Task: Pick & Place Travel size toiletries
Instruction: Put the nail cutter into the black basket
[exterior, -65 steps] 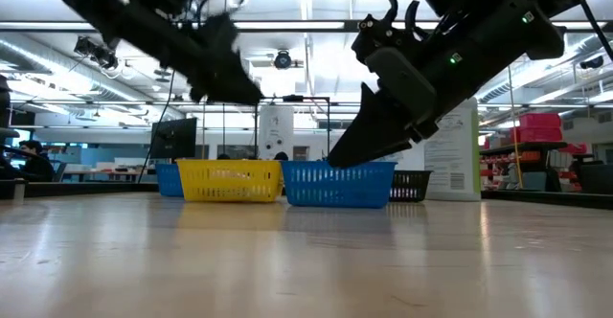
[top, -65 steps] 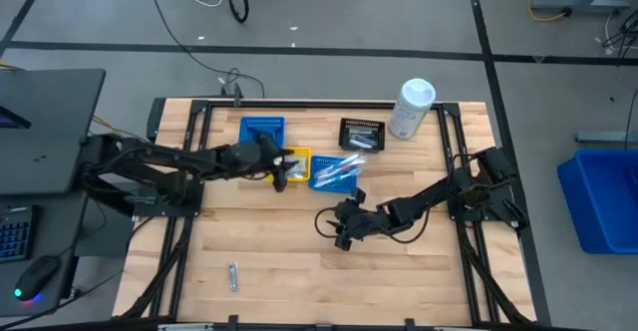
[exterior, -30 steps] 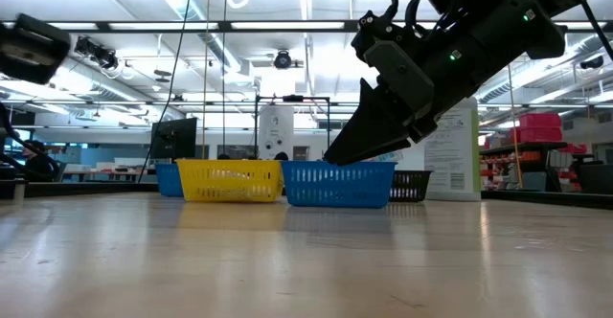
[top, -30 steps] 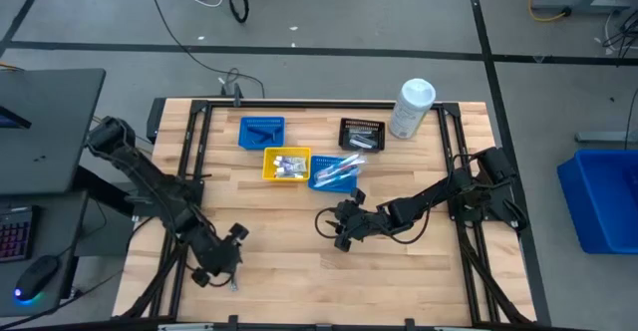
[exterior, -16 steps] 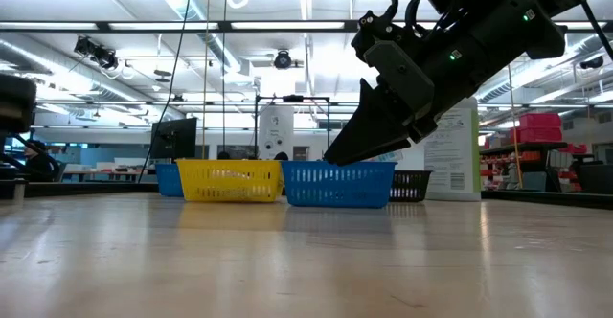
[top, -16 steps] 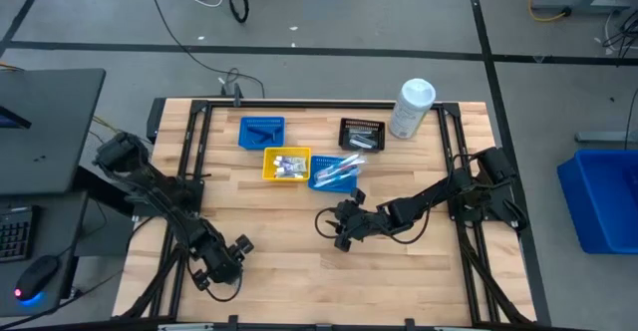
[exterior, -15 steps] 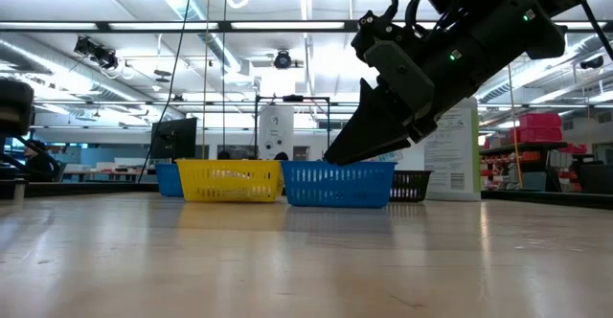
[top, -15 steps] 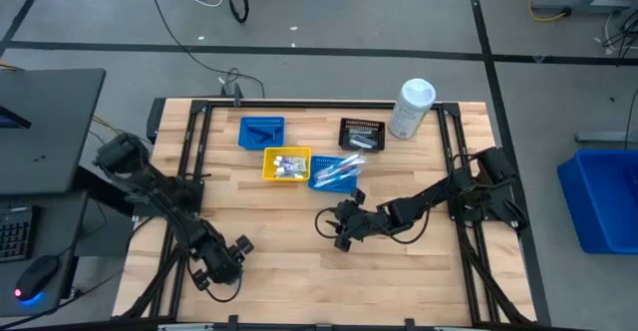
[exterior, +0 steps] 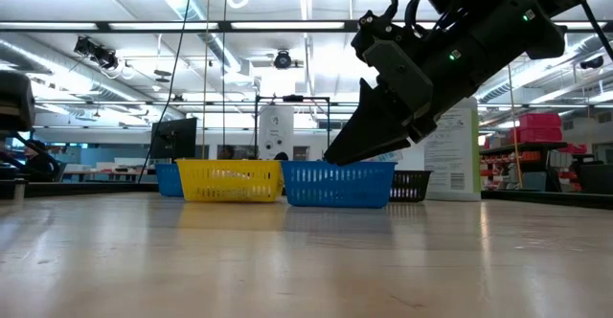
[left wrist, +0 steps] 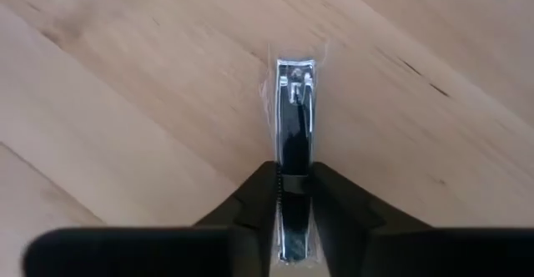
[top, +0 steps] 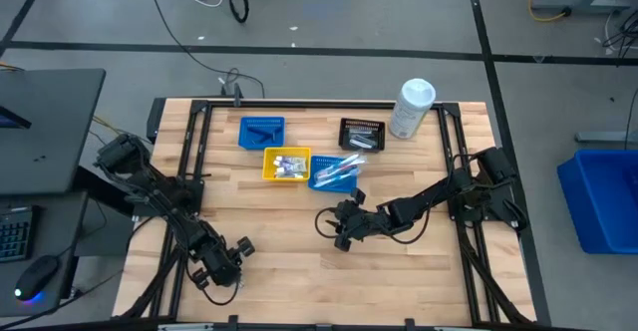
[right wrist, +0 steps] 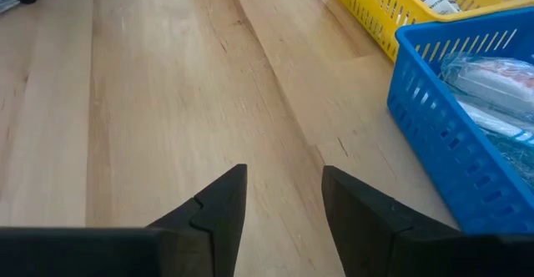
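1. Left hand (top: 221, 269) is low at the desk's (top: 289, 271) 7 o'clock corner, near the front-left edge.
2. Left wrist view: its fingers (left wrist: 259, 195) sit tight on either side of a nail clipper (left wrist: 294, 156) in a clear wrap, lying flat on the wood. Fingers touch the clipper's sides, so clamped on it; the clipper is not lifted.
3. High view: the clipper is hidden under the left hand.
4. Right hand (top: 337, 225) hovers mid-desk, just at 6 o'clock of the blue bin (top: 335, 173), pointing toward 9 o'clock.
5. Right wrist view: fingers (right wrist: 219, 200) apart, nothing between them, bare wood below.
6. Low view: the right hand (exterior: 356, 144) hangs in front of the blue bin (exterior: 339, 186), clear of the desk.
7. Bins at the desk's 12 o'clock side:
   - rear blue bin (top: 262, 132), at 11 o'clock of the yellow one
   - yellow bin (top: 286, 165), holding small white packets (top: 289, 164)
   - the blue bin touching the yellow bin's 3 o'clock side, holding wrapped toothbrushes (top: 339, 168)
   - black bin (top: 362, 135) at 1 o'clock of the blue one, silvery items inside; I can't tell what they are.
8. White canister (top: 411, 109) stands upright at the 1 o'clock corner, just beside the black bin.
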### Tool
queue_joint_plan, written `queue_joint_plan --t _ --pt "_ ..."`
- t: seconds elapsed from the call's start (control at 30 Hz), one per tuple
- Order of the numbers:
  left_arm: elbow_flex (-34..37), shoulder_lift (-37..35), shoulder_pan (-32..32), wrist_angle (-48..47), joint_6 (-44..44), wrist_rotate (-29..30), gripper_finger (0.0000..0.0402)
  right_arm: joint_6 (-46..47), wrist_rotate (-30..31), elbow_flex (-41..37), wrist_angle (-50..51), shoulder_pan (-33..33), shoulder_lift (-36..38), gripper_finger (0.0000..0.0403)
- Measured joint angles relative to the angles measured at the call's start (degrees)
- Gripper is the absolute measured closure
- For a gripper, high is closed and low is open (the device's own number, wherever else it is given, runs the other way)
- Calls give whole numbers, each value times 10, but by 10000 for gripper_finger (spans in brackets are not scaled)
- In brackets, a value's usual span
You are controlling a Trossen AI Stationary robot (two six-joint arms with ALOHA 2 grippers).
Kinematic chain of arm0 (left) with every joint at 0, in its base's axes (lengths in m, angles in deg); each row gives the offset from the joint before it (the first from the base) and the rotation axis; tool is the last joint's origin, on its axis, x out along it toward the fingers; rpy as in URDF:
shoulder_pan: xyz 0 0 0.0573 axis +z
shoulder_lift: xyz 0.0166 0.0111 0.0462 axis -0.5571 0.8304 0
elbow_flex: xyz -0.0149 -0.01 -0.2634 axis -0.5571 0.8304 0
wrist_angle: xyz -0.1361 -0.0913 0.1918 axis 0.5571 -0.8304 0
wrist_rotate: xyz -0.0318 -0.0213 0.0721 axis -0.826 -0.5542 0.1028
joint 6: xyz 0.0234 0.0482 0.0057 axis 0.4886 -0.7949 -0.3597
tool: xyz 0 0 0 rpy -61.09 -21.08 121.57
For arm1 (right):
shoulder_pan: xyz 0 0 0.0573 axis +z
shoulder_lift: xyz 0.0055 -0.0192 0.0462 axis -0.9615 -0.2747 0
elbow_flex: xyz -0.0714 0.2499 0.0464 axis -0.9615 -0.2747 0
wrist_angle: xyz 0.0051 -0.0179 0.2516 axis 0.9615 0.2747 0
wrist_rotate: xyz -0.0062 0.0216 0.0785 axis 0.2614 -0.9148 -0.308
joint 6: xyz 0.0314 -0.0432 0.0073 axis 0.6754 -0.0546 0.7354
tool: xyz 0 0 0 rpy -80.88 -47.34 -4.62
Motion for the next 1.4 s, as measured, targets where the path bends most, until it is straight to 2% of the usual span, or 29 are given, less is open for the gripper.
queue_joint_plan --t 0.13,0.27,0.43,0.53,0.6,0.7,0.83,0.93,1.1,1.23,1.4 --pt "1 0 0 12 6 18 353 0 0 0 -3 0 0 239" --pt "-14 4 10 15 16 75 349 0 0 0 -21 0 0 240" --pt "-60 3 54 10 20 175 332 -14 0 0 -63 1 0 241" --pt "-80 3 97 -1 59 207 341 -34 0 0 -114 1 0 241" --pt "-89 3 127 9 110 249 348 -56 -1 0 -151 1 0 237" --pt "-90 3 170 24 167 291 350 -115 -1 0 -185 1 0 223" --pt "-90 3 216 28 217 301 344 -135 -1 0 -192 1 0 191" --pt "-90 4 239 35 239 301 343 -132 -28 0 -196 0 0 164" --pt "-90 5 257 122 169 286 348 -157 -50 0 -198 -12 0 129" --pt "-90 5 263 177 123 255 345 -160 -49 0 -199 -31 0 122" --pt "-90 5 263 169 126 251 350 -162 -69 0 -207 -47 -1 135"
